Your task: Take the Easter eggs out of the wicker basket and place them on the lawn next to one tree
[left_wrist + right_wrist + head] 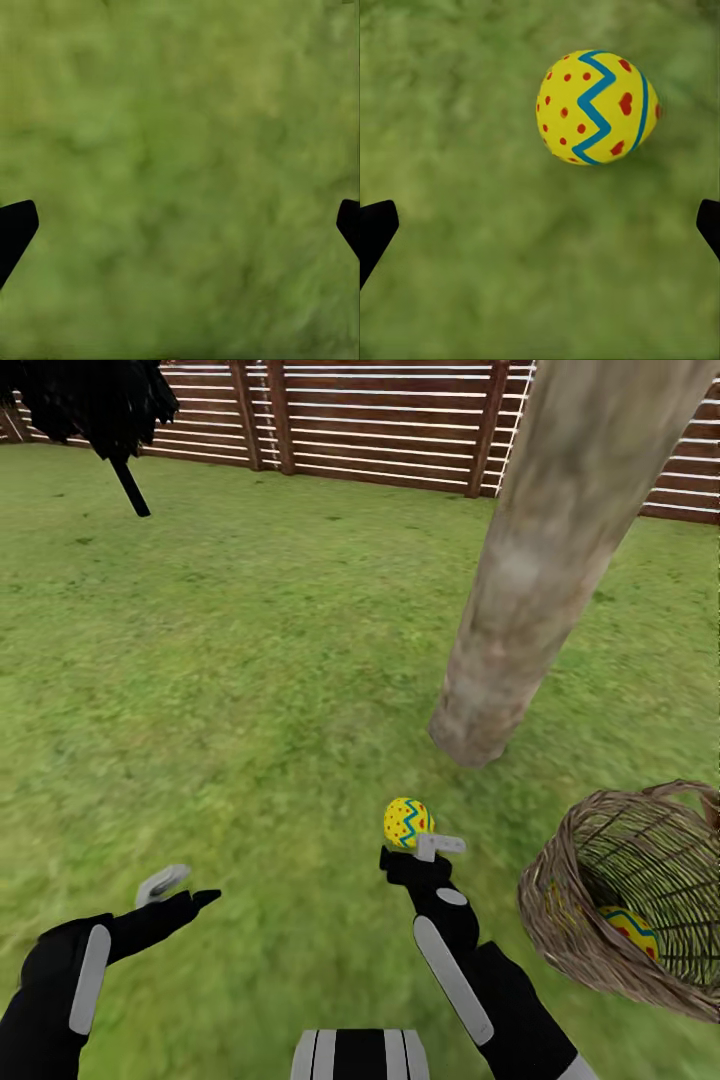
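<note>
Your left gripper is hovering over bare lawn, jaws spread wide with nothing between them. Your right gripper is also gaping wide and holding nothing; one Easter egg is lying on the grass just beyond its fingertips, near the tree. Right of those jaws, the wicker basket is tipping, with another egg inside.

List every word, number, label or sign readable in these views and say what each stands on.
None: no view shows any writing.
The Easter egg on the lawn carries only a blue zigzag and red dots.
The egg in the wicker basket, the tree trunk and the fence bear no text.
</note>
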Controlling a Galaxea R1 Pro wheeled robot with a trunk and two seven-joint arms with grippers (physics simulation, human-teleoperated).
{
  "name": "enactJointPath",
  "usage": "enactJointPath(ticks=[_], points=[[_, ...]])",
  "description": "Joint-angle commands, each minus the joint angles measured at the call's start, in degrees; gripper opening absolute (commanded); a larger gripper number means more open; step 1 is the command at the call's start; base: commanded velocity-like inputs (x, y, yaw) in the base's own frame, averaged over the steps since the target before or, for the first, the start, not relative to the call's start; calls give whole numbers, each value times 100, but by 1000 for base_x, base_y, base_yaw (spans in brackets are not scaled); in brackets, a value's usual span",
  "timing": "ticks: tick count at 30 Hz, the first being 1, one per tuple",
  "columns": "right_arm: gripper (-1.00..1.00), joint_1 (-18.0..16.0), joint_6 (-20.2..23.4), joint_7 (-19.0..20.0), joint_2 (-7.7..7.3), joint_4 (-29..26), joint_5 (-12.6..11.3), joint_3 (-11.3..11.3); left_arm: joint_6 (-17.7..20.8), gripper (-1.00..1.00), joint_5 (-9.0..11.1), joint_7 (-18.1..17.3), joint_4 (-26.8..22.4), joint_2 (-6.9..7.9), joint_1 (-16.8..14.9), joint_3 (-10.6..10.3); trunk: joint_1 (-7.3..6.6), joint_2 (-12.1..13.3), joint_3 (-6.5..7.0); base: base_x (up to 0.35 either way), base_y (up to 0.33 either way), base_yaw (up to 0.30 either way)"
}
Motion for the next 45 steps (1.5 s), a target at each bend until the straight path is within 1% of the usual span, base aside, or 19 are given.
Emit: enactJointPath(ticks=[1, 6, 11, 17, 36, 39, 45], points=[[100, -1, 14, -50, -1, -14, -45, 9, 1, 100, 16, 52, -4, -17, -4, 2, -3, 0, 19, 0, 0, 0], [100, 10, 23, -55, -9, -28, -45, 9, -15, 100, 30, 84, -4, -28, -4, -18, -16, 7, 130, 0, 0, 0], [100, 10, 23, -60, -9, -28, -34, 9, -21, 100, 24, 84, -10, -28, -4, -28, -29, 13, 251, -11, 0, -221], [100, 10, 15, -52, -8, -12, -2, 13, -24, 100, 24, 84, -18, -28, -4, -25, -45, 21, 394, -173, 0, -55], [100, 36, 6, -60, -9, -41, 8, 16, -24, 100, 24, 84, -20, -28, -4, -21, -94, 47, 981, -4, 0, -1], [100, 102, 8, -66, -9, -170, 9, 12, -24, 100, 24, 84, -20, -28, -4, -26, -101, 51, 1069, 0, 0, 0], [100, 181, 6, -61, -100, -344, 8, 17, -26, 100, 24, 86, -20, -28, -4, -101, -117, 59, 1209, 0, 0, 0]])
